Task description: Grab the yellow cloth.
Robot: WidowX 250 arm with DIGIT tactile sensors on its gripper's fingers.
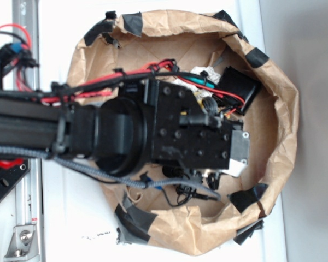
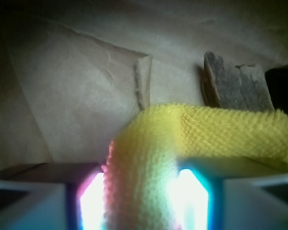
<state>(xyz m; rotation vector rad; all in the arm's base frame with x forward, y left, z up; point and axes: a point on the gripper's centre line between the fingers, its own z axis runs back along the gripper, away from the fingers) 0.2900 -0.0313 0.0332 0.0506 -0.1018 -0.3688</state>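
In the wrist view the bright yellow terry-textured cloth (image 2: 182, 143) runs up between the two pale fingers (image 2: 33, 201) of the tool (image 2: 143, 201), which are pressed in against it from either side, so the tool is pinching the cloth. From that grip the cloth folds over and stretches off to the right as a thick band, its woven nubs clear in the light. Behind it lies crumpled brown paper (image 2: 77, 96) with a sharp crease and a small folded ridge near the middle. To the upper right a greyish, flat scrap (image 2: 237, 86) rests on the paper, and a dark shape sits at the far right edge, too dim to identify. In the exterior view the black robot arm (image 1: 126, 136) reaches from the left into a round nest of brown paper (image 1: 273, 87) whose rim is patched with strips of black tape (image 1: 134, 23). The arm's body hides the cloth here. A glossy black box (image 1: 240, 87) lies inside the nest near the top right, beside a crumpled whitish rag (image 1: 208, 73). Red wires (image 1: 98, 82) run along the arm. The nest stands on a white desk (image 1: 60, 33).
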